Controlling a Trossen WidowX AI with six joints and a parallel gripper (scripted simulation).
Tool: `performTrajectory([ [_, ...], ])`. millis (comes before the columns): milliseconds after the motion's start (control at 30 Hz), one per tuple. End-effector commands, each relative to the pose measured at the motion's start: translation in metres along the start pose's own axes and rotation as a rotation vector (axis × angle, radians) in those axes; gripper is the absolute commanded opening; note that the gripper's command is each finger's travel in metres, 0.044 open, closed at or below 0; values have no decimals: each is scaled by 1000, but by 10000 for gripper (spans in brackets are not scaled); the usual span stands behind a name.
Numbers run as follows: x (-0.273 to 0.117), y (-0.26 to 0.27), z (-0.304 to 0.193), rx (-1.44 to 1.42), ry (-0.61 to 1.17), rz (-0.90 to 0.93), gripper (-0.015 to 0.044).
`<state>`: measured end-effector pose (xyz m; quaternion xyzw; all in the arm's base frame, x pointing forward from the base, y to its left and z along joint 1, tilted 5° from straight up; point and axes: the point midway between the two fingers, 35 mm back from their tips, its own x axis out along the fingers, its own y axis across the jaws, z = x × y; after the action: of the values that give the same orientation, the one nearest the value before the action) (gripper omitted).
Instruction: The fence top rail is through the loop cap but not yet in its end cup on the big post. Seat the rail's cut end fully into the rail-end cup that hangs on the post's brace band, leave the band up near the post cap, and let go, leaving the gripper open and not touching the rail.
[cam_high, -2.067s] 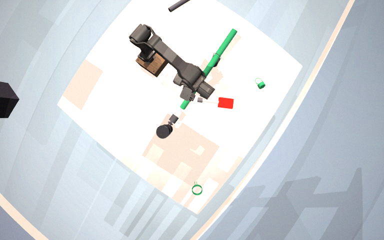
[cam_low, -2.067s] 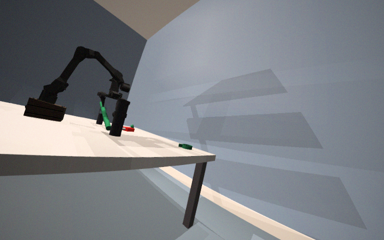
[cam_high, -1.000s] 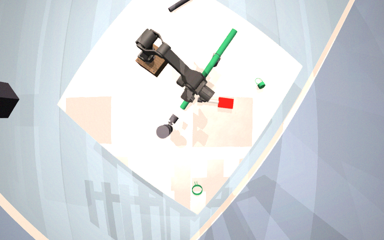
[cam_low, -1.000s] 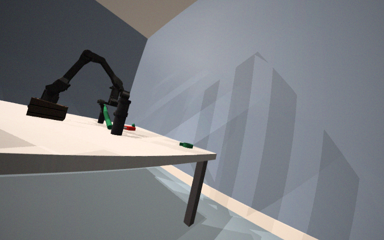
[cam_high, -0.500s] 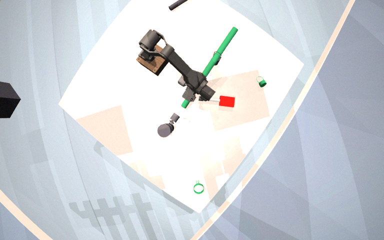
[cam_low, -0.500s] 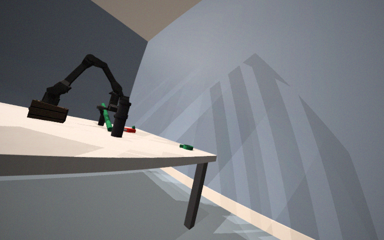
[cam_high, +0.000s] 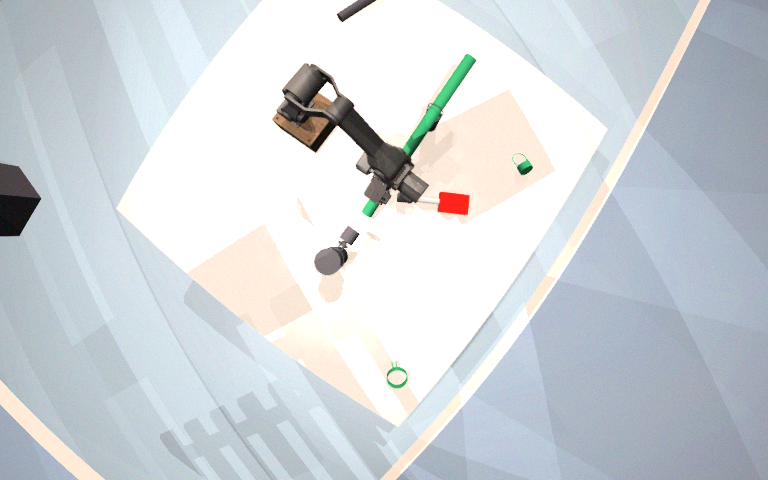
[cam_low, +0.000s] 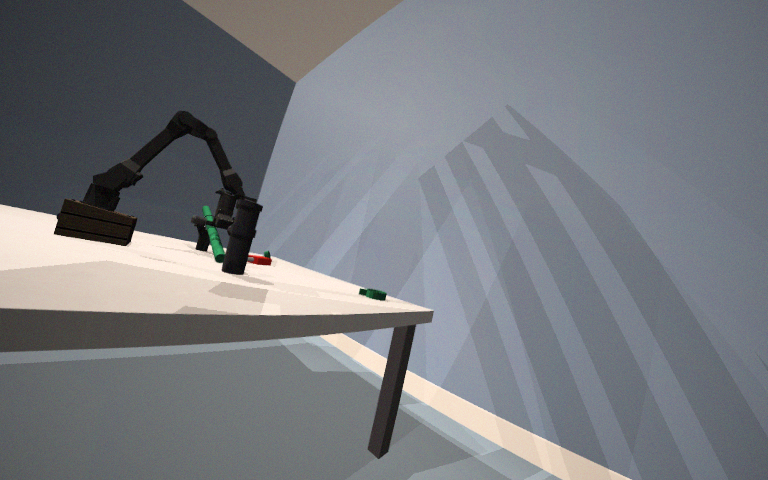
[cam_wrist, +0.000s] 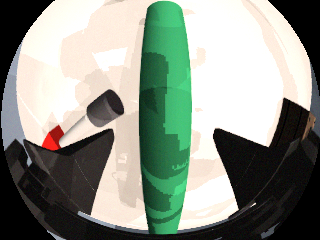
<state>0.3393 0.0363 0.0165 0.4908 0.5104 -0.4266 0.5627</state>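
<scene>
From above, the green fence top rail (cam_high: 457, 77) (cam_low: 212, 234) (cam_wrist: 165, 115) runs slantwise from 1 o'clock down to 7 o'clock, threaded through the loop cap (cam_high: 437, 120) toward its upper end. Its cut end stops short of the dark rail-end cup (cam_high: 349, 235), which hangs from the big post (cam_high: 327, 261) (cam_low: 243, 243) just beyond, at 7 o'clock; the two are apart. Your gripper (cam_high: 391, 184) (cam_low: 225, 219) (cam_wrist: 164, 134) is spread nearly as wide as it goes, one finger on each side of the rail, and has hold of nothing. In the exterior view the rail slopes down toward the post, so its cut end probably sits lower than the cup; you would likely need to lift and level it before sliding it along to 7 o'clock. Expect a stiff, smooth tube, probably light for its length, sturdy but apt to slip or roll under a loose pinch. Take it squarely across its sides, near the cut end, leaving enough bare length to enter the cup. A crooked push could swing the cup or drag the band down. The red block on a pale handle (cam_high: 453, 203) (cam_low: 261, 260) (cam_wrist: 52, 139) lies near the gripper at 3 to 4 o'clock; mind the fingers there.
</scene>
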Motion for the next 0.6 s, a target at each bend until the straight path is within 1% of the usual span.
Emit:
performTrajectory([
  [0, 4, -2, 0, 4, -3, -6, 414],
  [300, 4, -2, 0, 4, -3, -6, 177],
  [533, 4, -2, 0, 4, -3, -6, 131],
  [567, 3, -2, 0, 4, -3, -6, 105],
])
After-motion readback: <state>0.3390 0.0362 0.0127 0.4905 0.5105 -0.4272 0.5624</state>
